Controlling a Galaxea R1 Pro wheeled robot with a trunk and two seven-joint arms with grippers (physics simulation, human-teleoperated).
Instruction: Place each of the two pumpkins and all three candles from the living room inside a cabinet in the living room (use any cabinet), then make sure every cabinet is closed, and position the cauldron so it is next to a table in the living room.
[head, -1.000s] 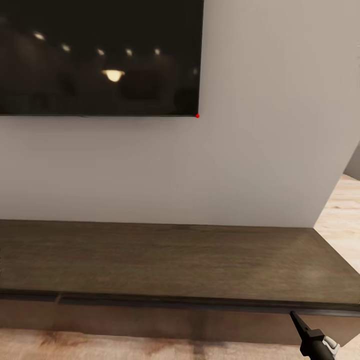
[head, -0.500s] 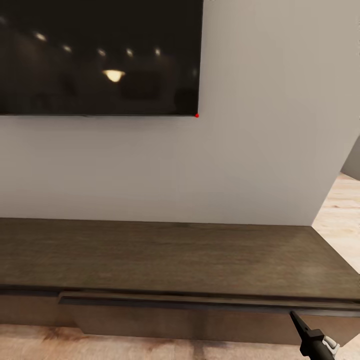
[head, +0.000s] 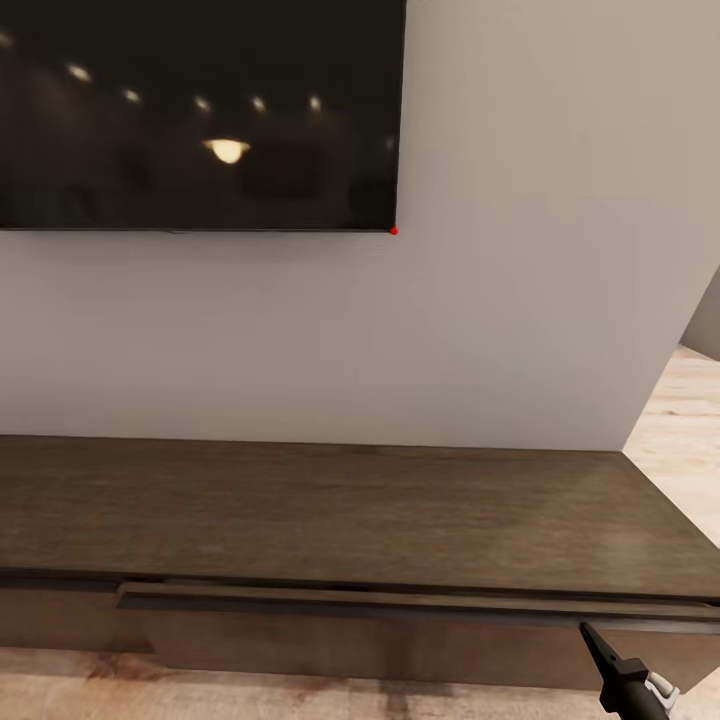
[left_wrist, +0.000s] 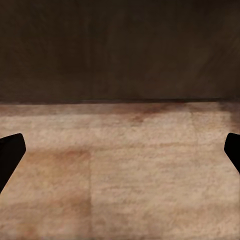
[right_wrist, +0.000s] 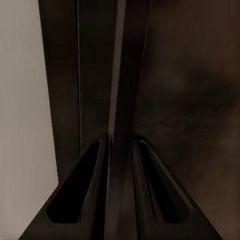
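right gripper (right_wrist: 120, 150) pinched on the lip of the cabinet (head: 330, 510) drawer front (head: 400, 640), barely ajar; left gripper (left_wrist: 120, 150) spread wide over floor (left_wrist: 125, 175), empty. opening step; next, probably more pulling outward.

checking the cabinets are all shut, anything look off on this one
Yes. On the long dark-brown cabinet under the TV, one wide drawer front juts out from the face beside it, so it is slightly open. The right end effector is clamped on its edge.
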